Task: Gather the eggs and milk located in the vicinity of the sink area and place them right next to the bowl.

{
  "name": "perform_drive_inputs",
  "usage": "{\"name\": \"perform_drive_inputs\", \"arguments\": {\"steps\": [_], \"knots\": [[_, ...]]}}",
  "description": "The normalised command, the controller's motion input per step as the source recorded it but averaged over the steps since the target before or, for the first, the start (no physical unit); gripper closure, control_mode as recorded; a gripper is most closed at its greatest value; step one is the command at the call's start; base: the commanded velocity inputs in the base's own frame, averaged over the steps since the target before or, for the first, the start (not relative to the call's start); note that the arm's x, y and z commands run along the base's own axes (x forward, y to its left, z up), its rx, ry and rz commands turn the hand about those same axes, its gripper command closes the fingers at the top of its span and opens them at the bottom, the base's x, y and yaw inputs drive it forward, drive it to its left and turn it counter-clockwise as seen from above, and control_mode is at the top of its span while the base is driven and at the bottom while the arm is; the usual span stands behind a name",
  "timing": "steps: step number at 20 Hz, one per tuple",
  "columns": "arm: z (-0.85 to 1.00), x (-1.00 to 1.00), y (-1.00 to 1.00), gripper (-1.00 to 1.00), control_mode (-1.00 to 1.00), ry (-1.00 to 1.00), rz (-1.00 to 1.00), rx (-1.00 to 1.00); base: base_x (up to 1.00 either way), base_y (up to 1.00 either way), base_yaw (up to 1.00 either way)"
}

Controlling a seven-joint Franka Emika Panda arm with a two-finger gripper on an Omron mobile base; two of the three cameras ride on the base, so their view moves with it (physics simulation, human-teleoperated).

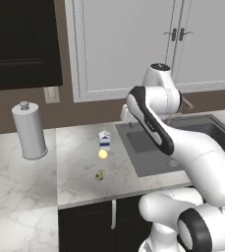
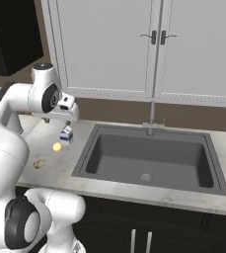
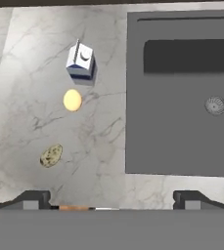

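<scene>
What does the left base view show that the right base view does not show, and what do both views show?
Left base view alone: the pale wall socket beside the paper-towel roll.

Right base view alone: the full width of the dark grey rectangular sink, and the thin metal faucet behind it, clear of the arm.

Both: the tall grey paper-towel roll, partly hidden behind the arm in the right base view, the small white gable-topped milk carton, the pale yellow egg beside it, a small speckled brownish lump nearer the counter edge, the sink with its round drain, and the pale cabinet doors.
</scene>
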Motion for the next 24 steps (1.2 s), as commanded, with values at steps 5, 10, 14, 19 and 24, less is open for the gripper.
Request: {"name": "perform_drive_inputs", "arguments": {"steps": [5, 10, 14, 19, 24], "knots": [[-0.56, 0.0, 0.46, -1.0, -1.0, 0.0, -0.03, 0.16, 0.0, 0.0, 0.0], [-0.4, 0.01, 0.25, -1.0, -1.0, 0.0, -0.06, 0.11, 0.0, 0.0, 0.0], [-0.23, 0.02, 0.27, -1.0, -1.0, 0.0, -0.11, -0.04, 0.0, 0.0, 0.0], [-0.13, 0.12, 0.0, -1.0, -1.0, 0.0, -0.03, -0.04, 0.0, 0.0, 0.0], [-0.01, 0.15, 0.03, -1.0, -1.0, 0.0, 0.05, 0.0, 0.0, 0.0, 0.0]]}}
